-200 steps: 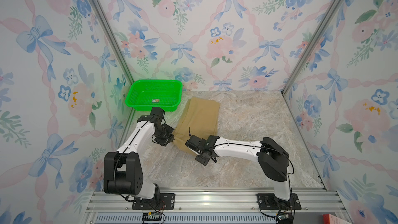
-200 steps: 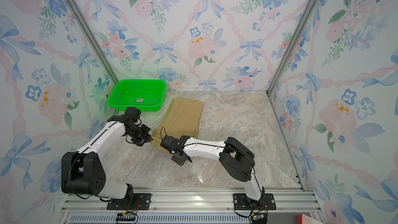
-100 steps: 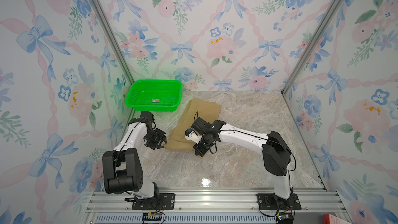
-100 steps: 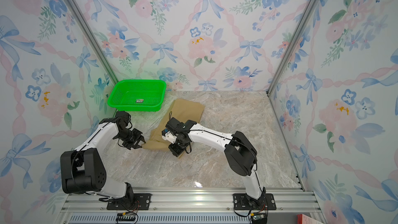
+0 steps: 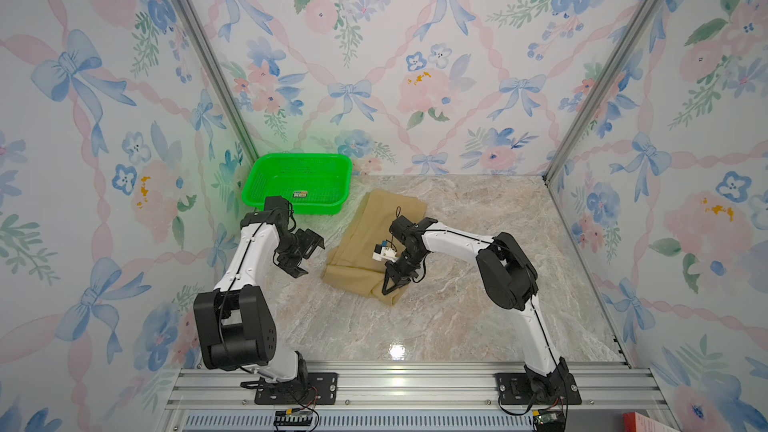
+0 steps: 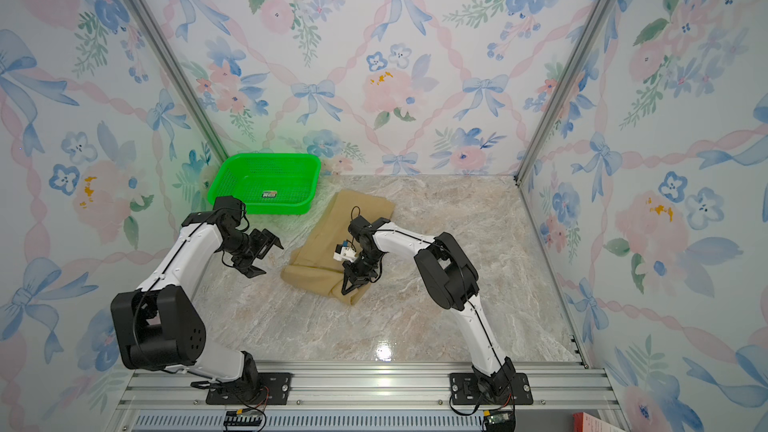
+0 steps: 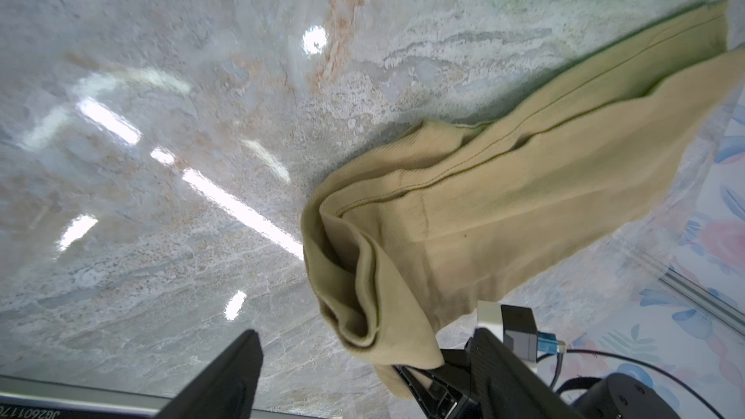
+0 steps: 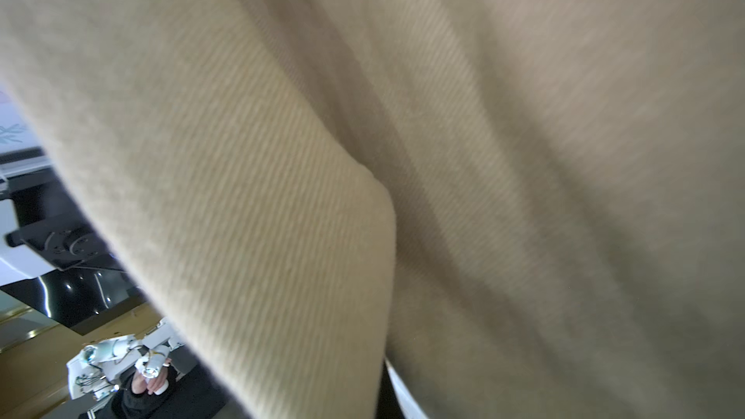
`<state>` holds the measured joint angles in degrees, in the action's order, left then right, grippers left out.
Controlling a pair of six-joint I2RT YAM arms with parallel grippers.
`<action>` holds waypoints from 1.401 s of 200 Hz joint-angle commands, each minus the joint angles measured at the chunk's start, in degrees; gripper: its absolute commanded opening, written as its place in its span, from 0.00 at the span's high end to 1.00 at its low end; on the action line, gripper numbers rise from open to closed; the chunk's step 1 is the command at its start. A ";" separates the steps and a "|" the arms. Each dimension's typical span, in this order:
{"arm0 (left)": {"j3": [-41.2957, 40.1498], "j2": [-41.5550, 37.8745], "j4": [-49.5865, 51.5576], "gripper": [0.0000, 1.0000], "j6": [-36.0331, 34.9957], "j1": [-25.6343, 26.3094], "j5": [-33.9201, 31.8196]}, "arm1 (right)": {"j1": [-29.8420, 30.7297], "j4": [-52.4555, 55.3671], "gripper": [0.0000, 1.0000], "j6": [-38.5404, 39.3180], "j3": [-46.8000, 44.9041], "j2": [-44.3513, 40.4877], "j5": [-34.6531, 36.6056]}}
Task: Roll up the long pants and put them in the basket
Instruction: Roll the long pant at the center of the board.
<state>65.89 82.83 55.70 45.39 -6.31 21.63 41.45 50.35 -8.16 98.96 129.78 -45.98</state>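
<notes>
**Left gripper** point(image 5: 308, 255): jaws spread wide and holding nothing, just beside the left edge of the pants point(image 5: 365, 251) and apart from the cloth.

**Right gripper** point(image 5: 387, 288): jaws pinched together on the near corner of the pants, where the cloth bunches into a thick fold. Its wrist view shows only blurred tan twill, so which layer is held cannot be told.

**Pants:** folded lengthwise on the table point(image 5: 415, 317), running from the grippers toward the back wall.

**Basket** point(image 5: 299, 157): green, in the far left corner, near the pants' far end but apart.
</notes>
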 commanded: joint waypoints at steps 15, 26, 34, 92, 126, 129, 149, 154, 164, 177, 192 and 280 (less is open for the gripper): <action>-15.26 -11.56 -6.97 0.01 1.83 0.61 9.26 | -3.29 1.42 1.00 -0.79 2.34 3.28 -3.64; -19.18 -13.38 -9.85 0.01 1.44 0.93 9.73 | -3.19 1.88 1.00 -0.83 3.06 4.50 -3.87; -21.60 -13.65 -12.34 0.01 1.55 1.02 10.68 | -2.86 2.41 1.00 -0.51 3.52 5.31 -3.71; -25.89 -7.98 -31.47 0.01 6.38 1.93 12.34 | -1.55 2.77 1.00 -1.09 4.40 7.33 -2.85; -24.28 -0.94 -37.93 0.01 8.15 4.07 12.03 | -1.57 3.12 1.00 -1.27 4.40 7.57 -2.44; -24.27 -0.48 -38.28 0.01 8.37 4.28 12.34 | -1.63 3.05 1.00 -1.43 4.40 7.61 -2.49; -24.37 1.51 -38.58 0.01 8.35 5.52 11.99 | -1.64 3.52 1.00 -1.77 5.72 8.93 -3.41; -24.76 1.71 -39.08 0.01 8.35 5.79 11.71 | -1.64 3.97 1.00 -1.61 6.38 9.38 -3.48; -25.55 2.18 -39.81 0.02 8.66 5.95 10.60 | -1.64 4.49 1.00 -1.63 7.22 10.10 -4.05; -26.69 3.06 -41.74 0.05 9.50 6.03 9.61 | -1.51 5.42 1.00 -1.46 8.27 10.88 -4.68; -27.58 4.52 -43.63 0.13 10.22 6.11 7.85 | -1.37 7.07 1.00 -0.65 9.43 11.30 -4.47; -16.42 12.51 -31.75 1.00 6.98 7.29 4.47 | 2.13 14.68 0.01 5.26 11.30 5.54 18.64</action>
<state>45.56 94.54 14.92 55.70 0.82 30.83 40.93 60.73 -5.76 111.02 138.45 -44.49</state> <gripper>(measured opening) 0.091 0.197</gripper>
